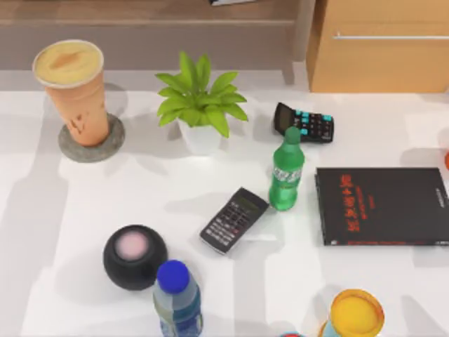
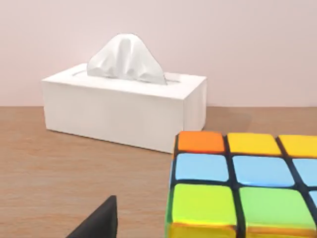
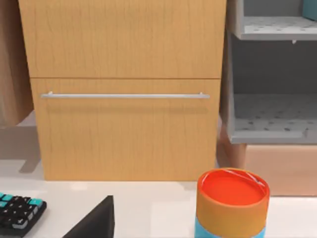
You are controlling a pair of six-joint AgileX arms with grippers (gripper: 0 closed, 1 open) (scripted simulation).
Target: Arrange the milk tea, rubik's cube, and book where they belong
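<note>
Two grippers, grip state indiscernible: left gripper [image 2: 99,224] low beside the rubik's cube [image 2: 242,186], which rests on wood in front of the tissue box [image 2: 124,111], apparently its proper place; right gripper [image 3: 94,223] parked over the table; milk tea [image 1: 74,91] upright on its coaster [image 1: 105,147], seemingly home.

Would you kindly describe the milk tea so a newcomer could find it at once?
Look to the white table's far left corner, left of the potted plant. On a round grey coaster stands the milk tea, a tall tapered orange-tan cup with a creamy top, unlike the capped green bottle.
</note>
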